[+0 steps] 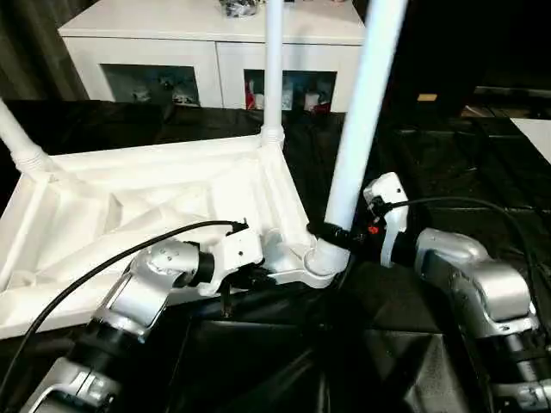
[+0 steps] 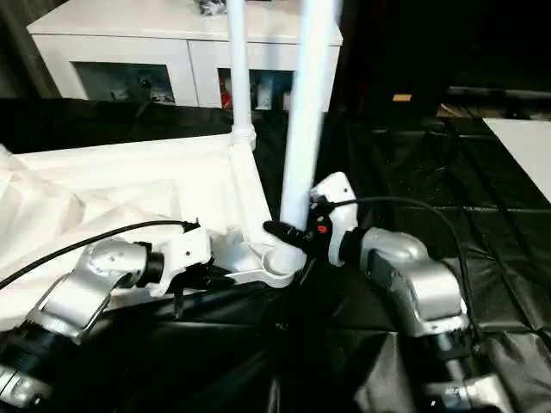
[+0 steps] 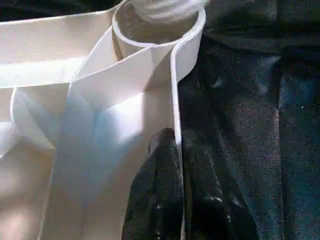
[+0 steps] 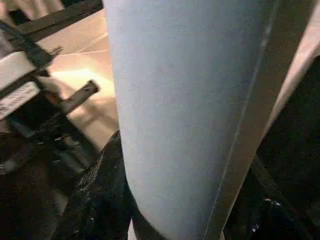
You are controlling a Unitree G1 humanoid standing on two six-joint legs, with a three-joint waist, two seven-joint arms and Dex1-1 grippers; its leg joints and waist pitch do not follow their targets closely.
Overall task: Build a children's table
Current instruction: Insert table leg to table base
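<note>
I'm seeing the white ribbed tabletop (image 1: 129, 215) lying underside-up, my left claw (image 3: 176, 150) pinching its rim; my right claw (image 1: 331, 234) is clasping the tapered leg (image 1: 366, 103) just above the corner socket (image 1: 320, 258).

A white cabinet (image 1: 215, 43) with glass-fronted compartments stands well beyond the pincers; black sheeting (image 1: 448, 172) covers the surface beneath them.

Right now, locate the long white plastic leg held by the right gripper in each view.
Left eye: long white plastic leg right of centre, rising from the near corner socket.
Right eye: centre.
Left wrist: only its blurred base, above the socket.
Right wrist: close up, centre.
Shared landmark: that round corner socket.
</note>
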